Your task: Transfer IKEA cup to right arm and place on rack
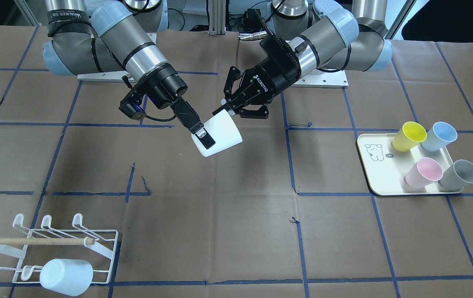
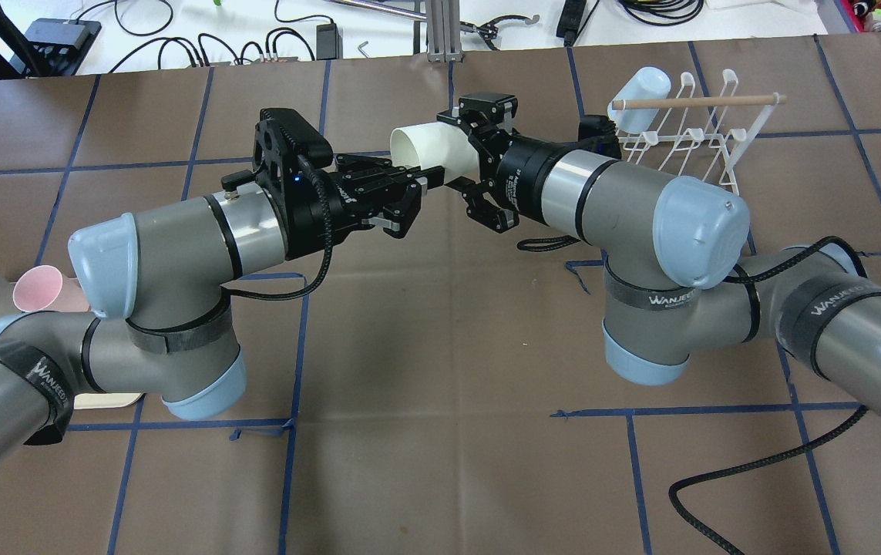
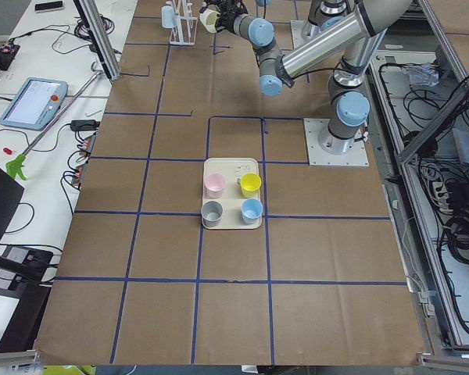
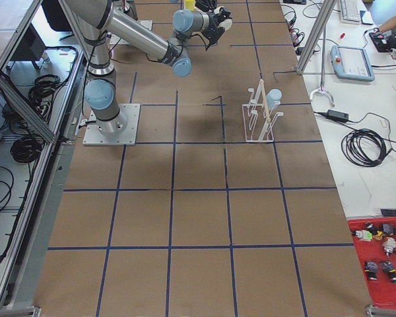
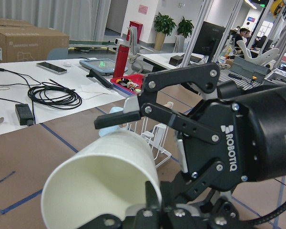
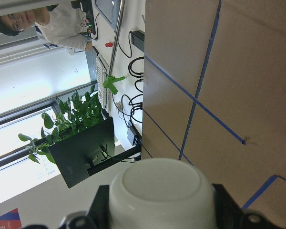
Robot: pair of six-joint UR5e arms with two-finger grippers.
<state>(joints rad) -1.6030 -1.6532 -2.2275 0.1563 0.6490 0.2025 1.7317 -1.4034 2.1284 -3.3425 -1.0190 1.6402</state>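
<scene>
Mid hand-over, the left claw [image 1: 226, 109] gripped the cup and the right claw [image 2: 452, 150] was closing on it [image 1: 224, 132]; next, the left claw probably needed to let go.

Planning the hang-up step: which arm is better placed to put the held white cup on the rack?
Right. The right gripper spans the white cup body, and the rack is on its side; the left gripper only pinches the rim.
</scene>
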